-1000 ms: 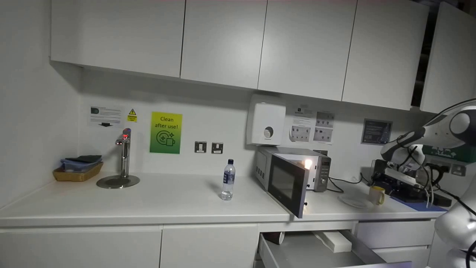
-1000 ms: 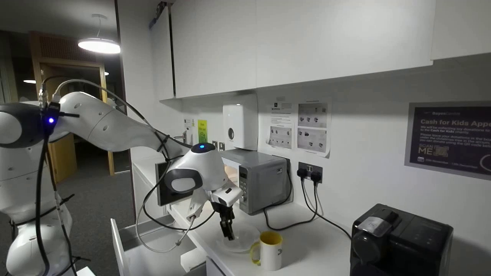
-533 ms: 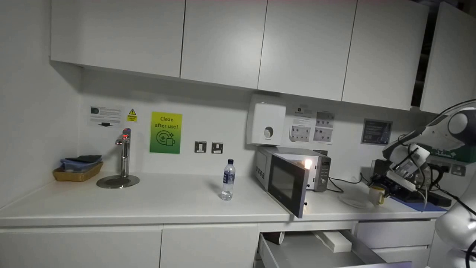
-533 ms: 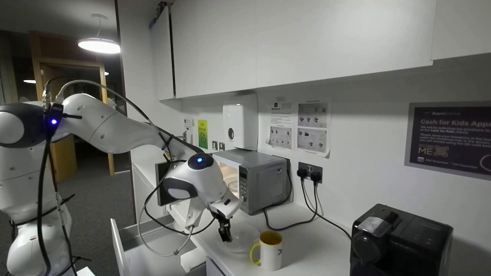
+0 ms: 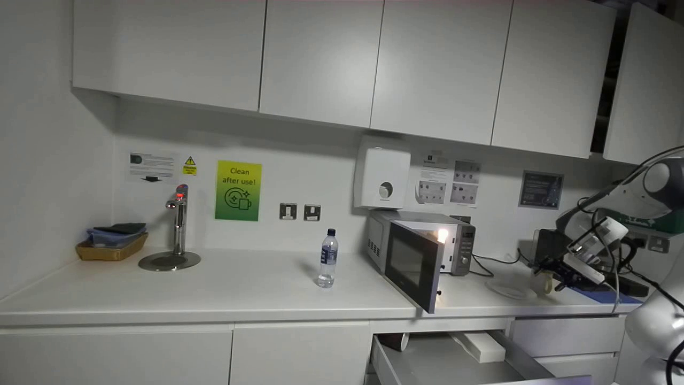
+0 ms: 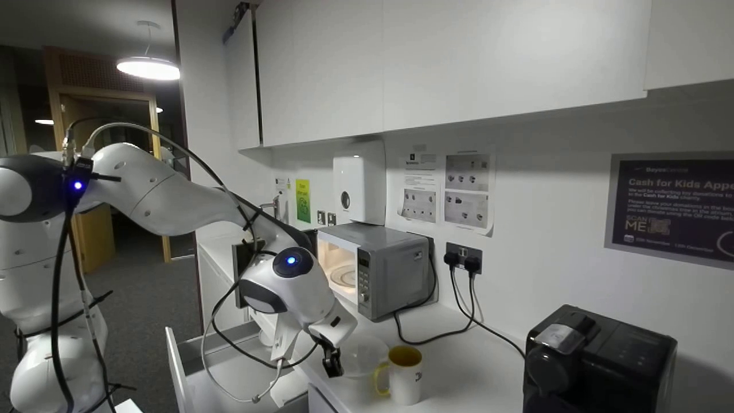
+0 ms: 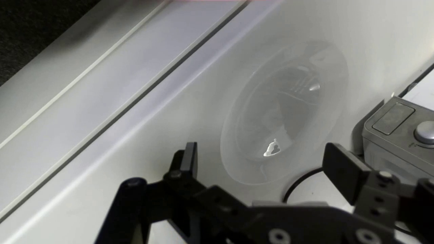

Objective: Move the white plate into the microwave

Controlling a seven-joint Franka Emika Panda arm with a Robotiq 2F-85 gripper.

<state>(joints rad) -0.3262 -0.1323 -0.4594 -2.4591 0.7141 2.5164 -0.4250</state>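
You are working at an early stage, as I am judging it: the microwave (image 6: 395,278) is standing ready, its door (image 5: 411,263) swung open, a warm light glowing inside and the turntable (image 6: 344,276) showing, but the move itself is not yet beginning. The white plate (image 7: 283,108) is lying flat on the countertop (image 5: 240,291), outside the microwave, between it and the yellow-and-white mug (image 6: 405,378) and near the front edge; whether mug and plate are touching, you are not getting a clear enough look to tell. Your gripper (image 7: 260,150) is hanging over the countertop near the plate, its 2 jaws standing wide apart and gripping nothing, and no contact with the plate is showing. So you are probably facing 4 remaining steps: taking the rim, lifting, carrying the plate through the opening, and setting it down on the turntable before letting go. As for looks, the plate is appearing round and shallow with a broad, smooth rim, foreshortening into an oval in the wrist view. It is looking more translucent than solid white, nearly melting into the pale countertop, with a bright glint shining in its well; what it is made of, you are not being shown.
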